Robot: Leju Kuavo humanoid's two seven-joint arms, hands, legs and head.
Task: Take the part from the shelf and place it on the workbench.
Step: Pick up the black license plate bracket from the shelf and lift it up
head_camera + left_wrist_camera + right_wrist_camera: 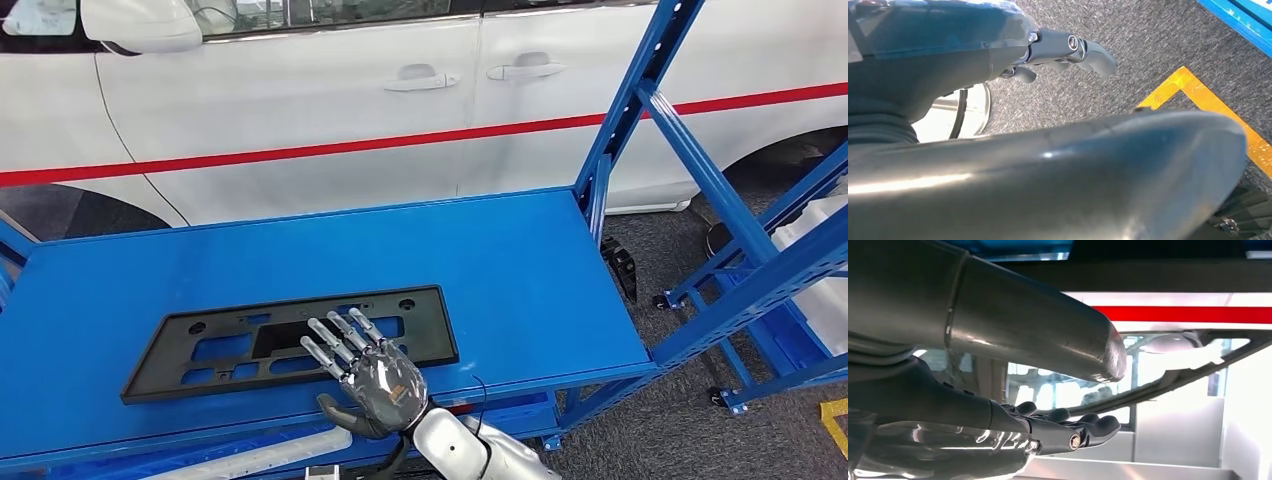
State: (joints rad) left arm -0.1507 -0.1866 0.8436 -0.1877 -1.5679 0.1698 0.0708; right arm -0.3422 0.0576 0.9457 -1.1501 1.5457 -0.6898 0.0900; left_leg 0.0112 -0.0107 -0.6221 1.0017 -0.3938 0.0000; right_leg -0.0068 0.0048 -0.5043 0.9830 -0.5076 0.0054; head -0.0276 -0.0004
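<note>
- Head view: nearest the camera, the right hand (375, 375) comes up from the lower edge on its silver arm, back of the hand upward, fingers (335, 345) straight and spread, thumb out to the side. The fingertips lie over the middle of the black plate (290, 342); whether they touch it cannot be told. The hand grips nothing.
- The black plate, a long flat frame with cut-outs and holes, lies flat on the blue counter (520, 270), near its front edge and left of its middle.
- Blue shelf posts (640, 95) rise at the counter's right end, and more blue shelving (770, 270) stands further right on grey carpet.
- A white car (300, 100) with a red stripe stands just behind the counter.
- Left wrist view: the left hand (1068, 52) hangs over grey carpet (1128, 55) with its fingers apart, holding nothing. A yellow floor marking (1198, 97) lies nearby.
- Right wrist view: the right hand's dark fingers (1088, 427) reach out nearly straight, thumb (1048, 335) apart from them, nothing between.
</note>
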